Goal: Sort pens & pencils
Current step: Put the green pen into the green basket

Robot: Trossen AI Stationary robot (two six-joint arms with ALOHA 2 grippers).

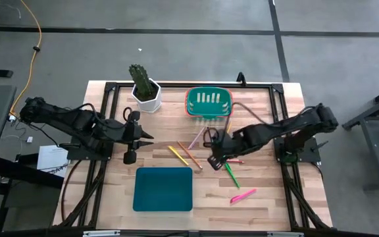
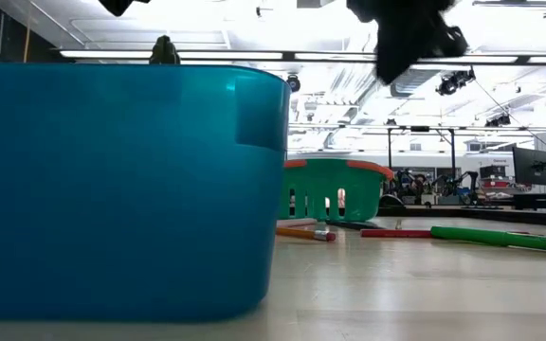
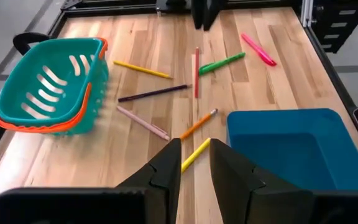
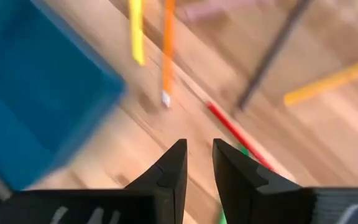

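My right hand hovers at centre frame over the scattered pencils, fingers narrowly parted and holding nothing, placed above them for a pick. The red pencil runs diagonally under my fingertips on the bench; pens lie lower right. My left hand waits left of centre, slightly open, empty.

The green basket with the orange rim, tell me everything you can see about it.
The green basket looks like moulded plastic, teal-green with an orange rim. Its walls have rows of upright slots. It stands upright on the wooden table, at the far edge, next to the potted cactus. No pen or pencil shows inside it. A pinkish pencil lies on the table close to it; whether they touch cannot be told. Neither arm's tool is near it.
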